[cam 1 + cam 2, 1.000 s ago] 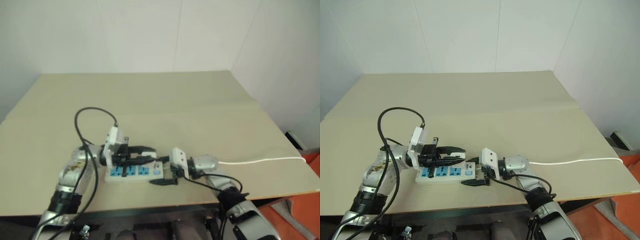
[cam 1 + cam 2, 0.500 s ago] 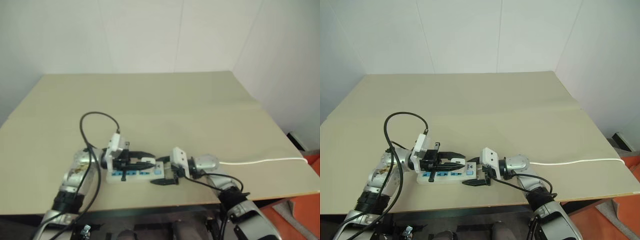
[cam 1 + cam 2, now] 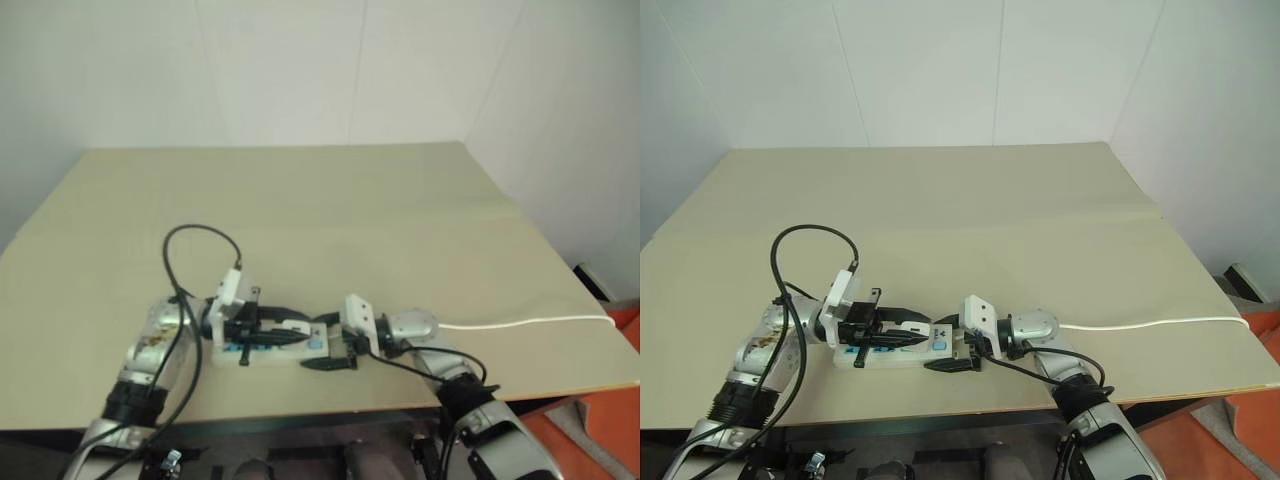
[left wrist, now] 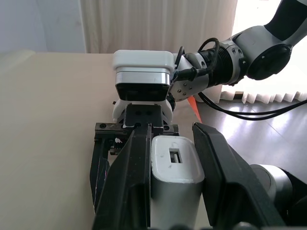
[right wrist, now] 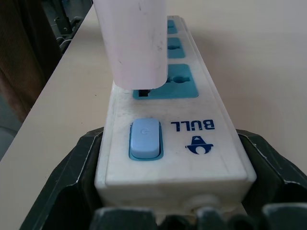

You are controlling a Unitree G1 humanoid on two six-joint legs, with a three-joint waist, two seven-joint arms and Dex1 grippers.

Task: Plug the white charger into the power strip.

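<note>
Over the power strip [image 5: 192, 120], the white charger [image 4: 175, 177] is held clenched in the left pincer [image 4: 172, 158]. Strip's switch end is clamped by the right pincer [image 5: 175, 191].

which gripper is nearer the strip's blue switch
Right. The right gripper clamps the power strip at the end bearing the switch; the left gripper holds the white charger over the sockets.

Long white three-socket power strip [image 3: 902, 352] lying left-to-right near the near edge of the beige tabletop [image 3: 970, 220], small white boxy charger [image 5: 132, 40] over its rightmost socket beside the switch end, thin white cord [image 3: 1150, 323] trailing right to the table's right edge
</note>
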